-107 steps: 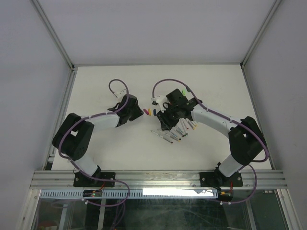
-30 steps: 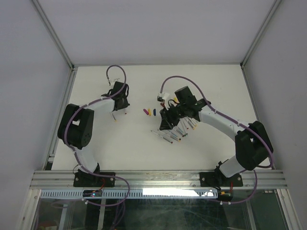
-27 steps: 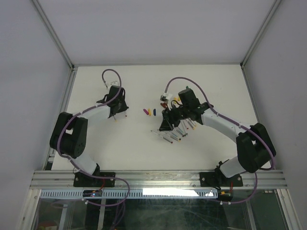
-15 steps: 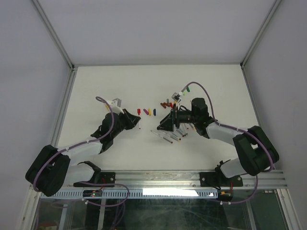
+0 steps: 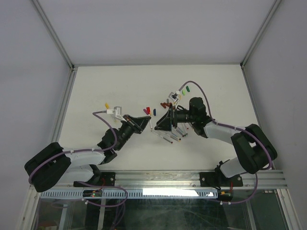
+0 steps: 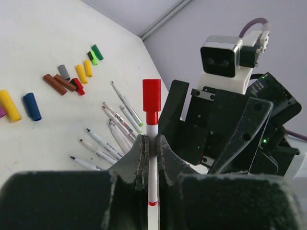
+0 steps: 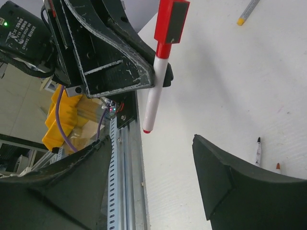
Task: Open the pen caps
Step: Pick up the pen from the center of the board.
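Caps are in two places. One red cap (image 6: 151,96) is on the upper end of a white pen (image 6: 152,165), off the table and over its middle. The rest lie loose on the white table (image 5: 96,81).

The left gripper (image 6: 152,148) is closed tight on the pen's barrel, one finger pressed against each side a little below the cap. The pen stands nearly upright between the fingers in the left wrist view. Its capped end sticks out past the fingertips, and a thin red band marks its other end.

The right gripper (image 7: 153,179) faces it at close range with its two fingers spread wide and nothing between them. From the right wrist camera, the capped pen and the left gripper's black fingers lie just ahead of that gap, apart from the right fingers.

On the table beyond the pen, the loose caps (image 6: 64,82) form a rough line. It has a yellow cap (image 6: 9,105) and a blue cap (image 6: 32,106) at one end, then dark red, red and grey ones, then two more yellow. Two green caps (image 6: 96,55) lie at the far end.

Nearer the grippers, a fan of uncapped pens (image 6: 115,129) lies flat with thin white barrels and bare coloured tips, just beside the right gripper. In the top view a lone yellow cap (image 5: 107,105) lies well apart on the left side of the table.
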Controlling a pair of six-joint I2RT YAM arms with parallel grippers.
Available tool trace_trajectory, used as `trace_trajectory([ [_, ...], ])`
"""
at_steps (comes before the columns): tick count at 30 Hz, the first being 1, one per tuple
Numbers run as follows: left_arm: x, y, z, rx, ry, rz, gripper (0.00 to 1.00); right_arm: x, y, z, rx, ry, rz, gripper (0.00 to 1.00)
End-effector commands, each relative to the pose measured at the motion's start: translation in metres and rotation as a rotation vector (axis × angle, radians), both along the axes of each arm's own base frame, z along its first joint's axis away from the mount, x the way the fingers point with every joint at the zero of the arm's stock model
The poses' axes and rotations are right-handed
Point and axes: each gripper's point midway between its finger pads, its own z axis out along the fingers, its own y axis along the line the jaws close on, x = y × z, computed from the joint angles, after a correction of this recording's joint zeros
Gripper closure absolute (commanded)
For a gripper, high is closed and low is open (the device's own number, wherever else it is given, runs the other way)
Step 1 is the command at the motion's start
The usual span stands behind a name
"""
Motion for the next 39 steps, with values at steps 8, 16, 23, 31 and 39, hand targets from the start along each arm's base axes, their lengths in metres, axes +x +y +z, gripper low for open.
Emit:
trace_trajectory([
  [8,-0.004,-0.02,0.035,-0.131,-0.073,0.022,1.0,0.001,0.012,0.022,0.019,-0.073,0.023,0.38],
  [16,-0.005,-0.031,0.036,-0.136,-0.072,0.015,1.0,-0.001,0.016,0.021,0.009,-0.036,0.046,0.58],
  [23,-0.006,-0.036,0.035,-0.131,-0.081,0.007,1.0,-0.006,0.016,0.029,0.027,-0.031,0.072,1.0],
  [31,-0.011,-0.017,0.053,-0.087,-0.131,0.041,0.57,0.0,0.014,0.028,-0.018,0.038,0.061,1.0],
  [39,-0.021,0.003,0.069,-0.001,-0.218,0.048,0.06,-0.006,0.006,0.032,-0.035,0.019,0.187,1.0],
])
